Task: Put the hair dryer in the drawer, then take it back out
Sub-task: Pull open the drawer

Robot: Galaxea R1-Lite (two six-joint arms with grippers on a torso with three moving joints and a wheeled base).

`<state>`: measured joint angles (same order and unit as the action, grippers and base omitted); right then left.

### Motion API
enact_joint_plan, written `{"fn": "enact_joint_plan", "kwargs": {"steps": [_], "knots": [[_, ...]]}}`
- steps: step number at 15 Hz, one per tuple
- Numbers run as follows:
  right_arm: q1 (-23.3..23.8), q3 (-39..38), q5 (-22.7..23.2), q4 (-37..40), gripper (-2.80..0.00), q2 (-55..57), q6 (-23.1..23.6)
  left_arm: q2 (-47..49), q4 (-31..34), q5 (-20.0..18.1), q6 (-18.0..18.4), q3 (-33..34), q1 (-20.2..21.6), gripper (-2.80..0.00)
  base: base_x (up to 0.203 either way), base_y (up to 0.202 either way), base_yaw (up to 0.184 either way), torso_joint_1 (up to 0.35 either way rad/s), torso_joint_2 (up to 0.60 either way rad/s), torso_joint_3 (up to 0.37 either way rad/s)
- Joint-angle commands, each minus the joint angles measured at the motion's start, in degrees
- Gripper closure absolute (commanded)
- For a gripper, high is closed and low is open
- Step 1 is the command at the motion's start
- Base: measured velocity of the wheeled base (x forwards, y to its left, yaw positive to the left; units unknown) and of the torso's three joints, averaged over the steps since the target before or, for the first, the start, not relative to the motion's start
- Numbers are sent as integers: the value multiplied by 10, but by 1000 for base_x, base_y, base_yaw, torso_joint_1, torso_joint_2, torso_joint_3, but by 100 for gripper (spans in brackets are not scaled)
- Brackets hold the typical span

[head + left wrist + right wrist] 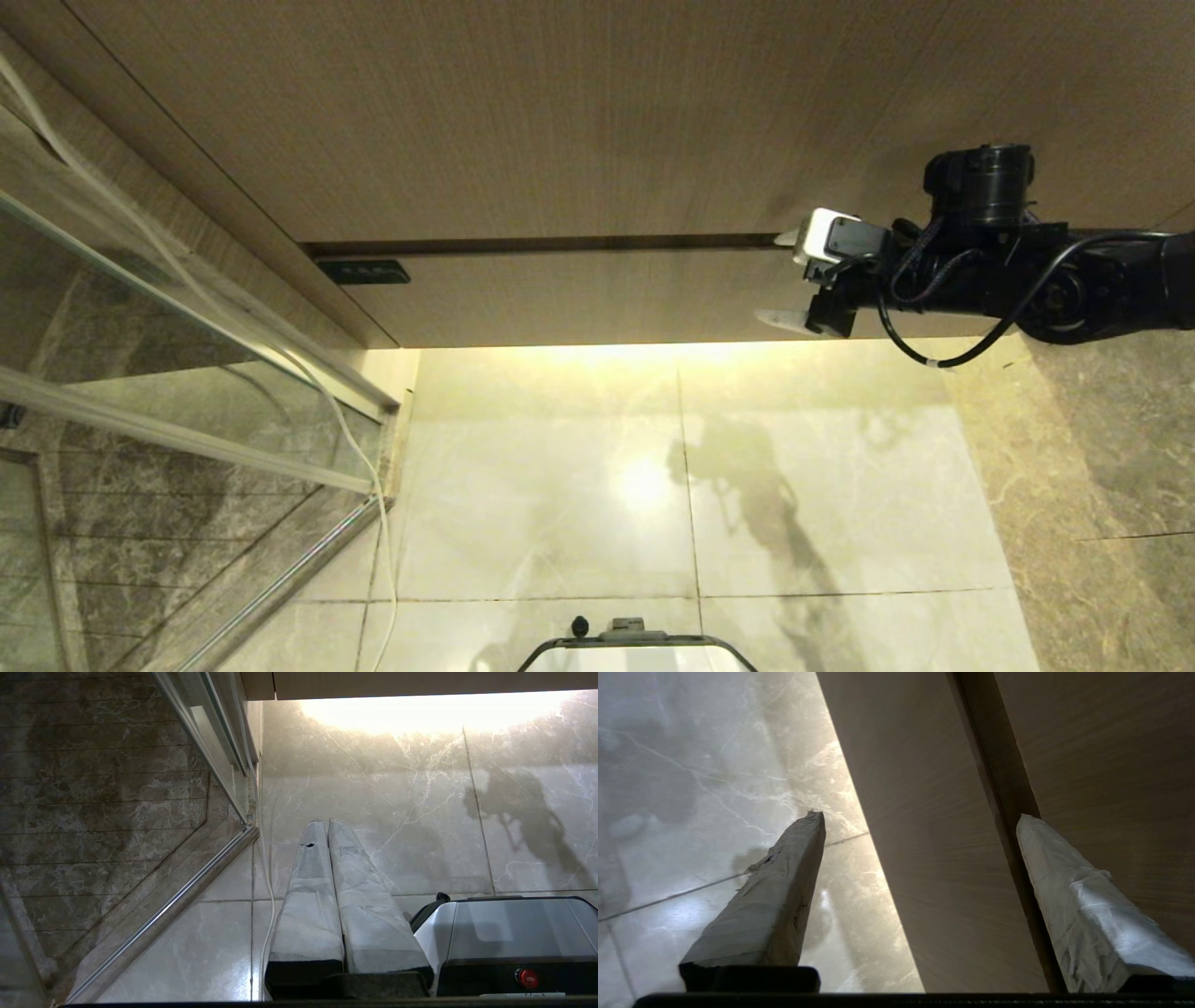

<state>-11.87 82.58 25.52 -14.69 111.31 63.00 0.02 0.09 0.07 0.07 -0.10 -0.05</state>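
Note:
The drawer [579, 299] is the low wood-grain strip under a dark gap, and its front sits flush with the cabinet. The hair dryer is out of view. My right gripper [773, 278] reaches in from the right, level with the drawer front's right part. It is open and holds nothing. In the right wrist view one fingertip [810, 826] lies over the lit floor below the drawer front [934, 858], and the other is over the dark gap above it. My left gripper [325, 823] hangs shut over the floor tiles, beside my base [514, 933].
A taller wood panel [560, 112] rises above the drawer. A glass shower door with a metal rail [187, 373] stands at the left, with a white cord [355, 448] running down beside it. A small dark slot [362, 272] sits at the gap's left end.

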Motion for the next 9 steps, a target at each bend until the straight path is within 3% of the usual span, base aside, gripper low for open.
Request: {"fn": "enact_joint_plan", "kwargs": {"steps": [1, 9], "knots": [[3, 7, 3, -3, -280, 17, 6, 1, 0, 0, 0, 0, 0, 0, 0, 0, 0, 0, 0, 0], [11, 25, 1, -51, -280, 57, 9, 0, 0, 0, 0, 0, 0, 0, 0, 0, 0, 0, 0, 0]]}}
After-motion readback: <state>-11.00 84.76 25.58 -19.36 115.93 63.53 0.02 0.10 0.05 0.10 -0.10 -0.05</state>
